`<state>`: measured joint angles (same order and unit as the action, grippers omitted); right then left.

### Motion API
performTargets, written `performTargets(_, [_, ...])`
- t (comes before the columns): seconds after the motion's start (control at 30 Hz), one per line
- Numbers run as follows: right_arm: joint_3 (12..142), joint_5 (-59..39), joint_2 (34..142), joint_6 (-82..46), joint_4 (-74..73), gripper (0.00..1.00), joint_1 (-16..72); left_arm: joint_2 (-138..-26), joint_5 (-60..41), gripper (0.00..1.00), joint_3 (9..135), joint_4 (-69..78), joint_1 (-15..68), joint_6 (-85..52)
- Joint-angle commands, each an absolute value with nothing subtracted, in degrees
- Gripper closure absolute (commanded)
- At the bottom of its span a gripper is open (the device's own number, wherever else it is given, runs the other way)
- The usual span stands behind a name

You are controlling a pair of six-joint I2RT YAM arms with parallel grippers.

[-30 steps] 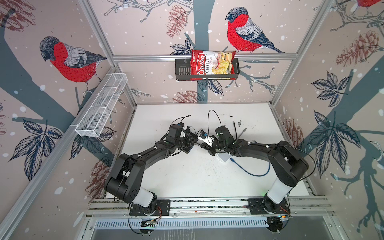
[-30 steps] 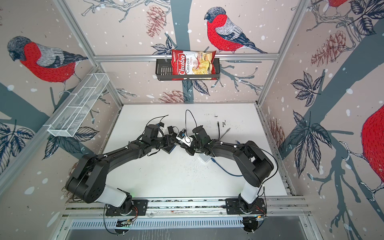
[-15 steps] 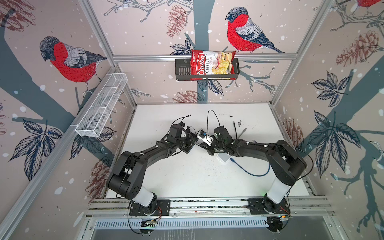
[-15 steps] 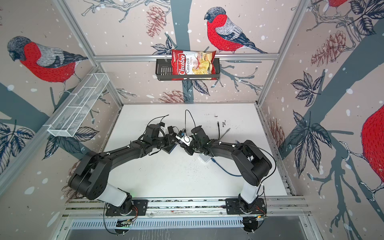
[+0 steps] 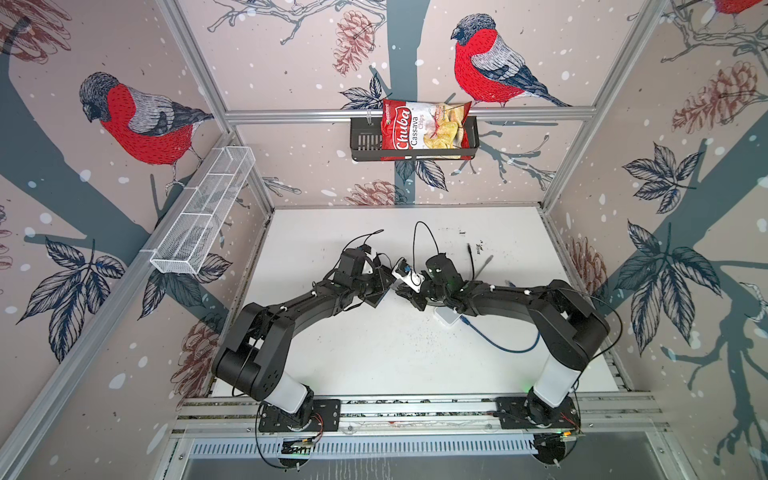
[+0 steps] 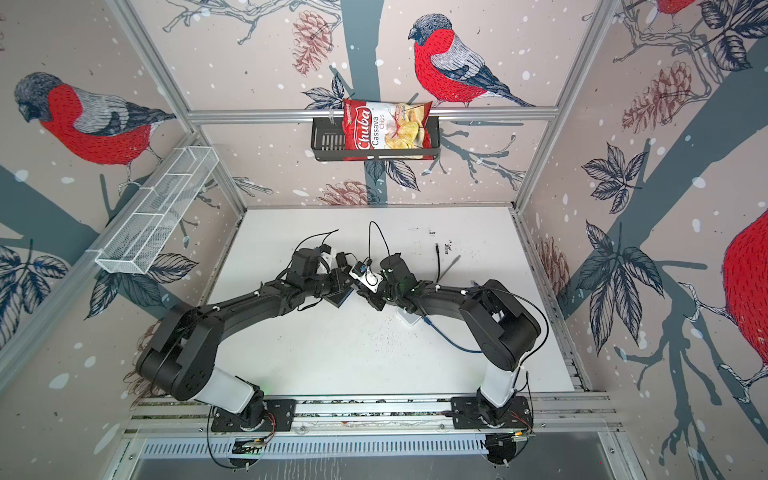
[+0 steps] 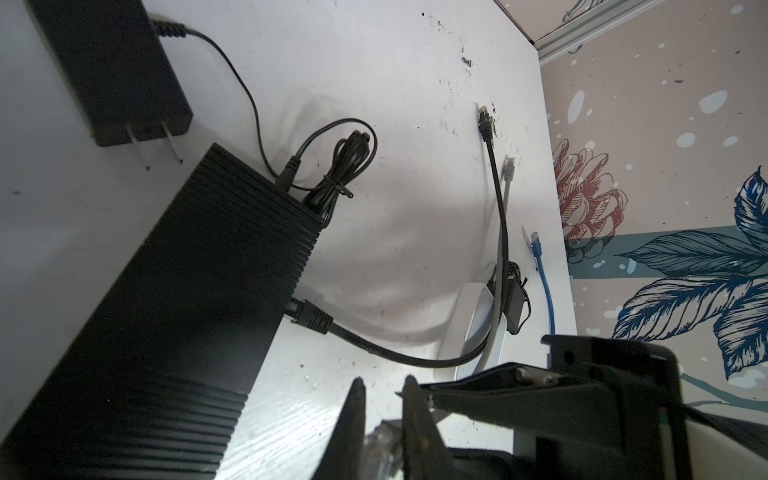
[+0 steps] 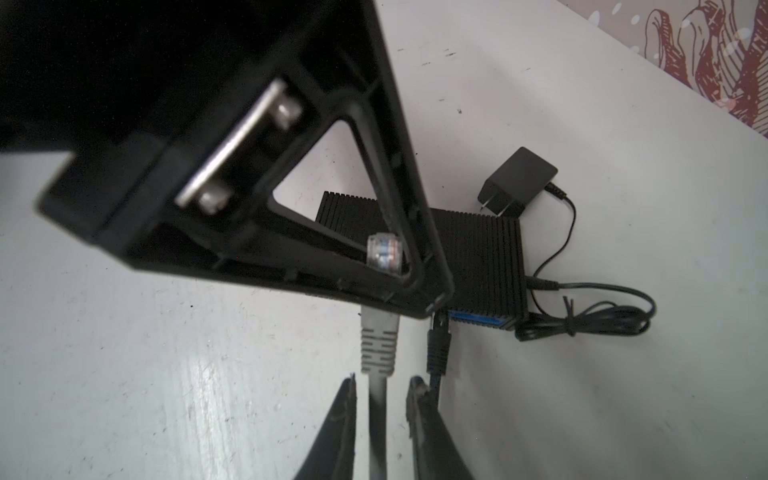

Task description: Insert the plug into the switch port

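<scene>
Judging by both wrist views, the task sits at a handover between the arms, with the insertion itself not yet begun. The left claw [image 7: 384, 388] is clenched on the plug [image 8: 384, 253]. In the left wrist view the clear connector is pinched between its 2 fingers. In the right wrist view the clear tip shows past 1 of those fingers, held above the tabletop [image 8: 166, 374].

The right claw [image 8: 382, 382] is released: its 2 fingers stand on either side of the gray cable [image 8: 377, 415] with a thin gap on each side, gripping nothing.

The switch [image 8: 478, 249], a black ribbed box, lies flat on the tabletop, near the plug but clearly apart from it. 1 black cable [image 8: 438, 345] is already seated in its port face [image 8: 478, 321]. Which neighbouring port is free is hidden from these views.

Done so far, as I read it: the plug is picked up and secured by the left arm. What is left is to bring it to the port face, line it up with an empty port, and press it in until it seats.
</scene>
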<state>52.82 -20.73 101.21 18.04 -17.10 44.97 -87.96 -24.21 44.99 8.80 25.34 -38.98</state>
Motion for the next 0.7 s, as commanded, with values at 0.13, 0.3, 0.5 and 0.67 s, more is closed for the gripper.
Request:
performTargets(0.13, [53.75, -18.77, 102.13, 17.06, -20.26, 0.76, 45.70, -87.45, -25.33, 0.83, 45.25, 10.28, 25.53, -38.28])
performTargets(0.3, [53.97, -18.64, 102.41, 16.71, -20.78, 0.77, 45.81, -87.45, -25.48, 0.83, 45.09, 10.28, 25.57, -38.15])
performTargets(0.5, [53.87, -18.95, 102.39, 16.26, -21.45, 0.79, 45.88, -87.63, -25.52, 0.83, 44.99, 10.37, 25.57, -38.06])
performTargets(0.67, [54.00, -19.25, 102.56, 16.18, -21.31, 0.87, 45.83, -87.71, -25.24, 0.83, 44.98, 10.29, 25.53, -37.93])
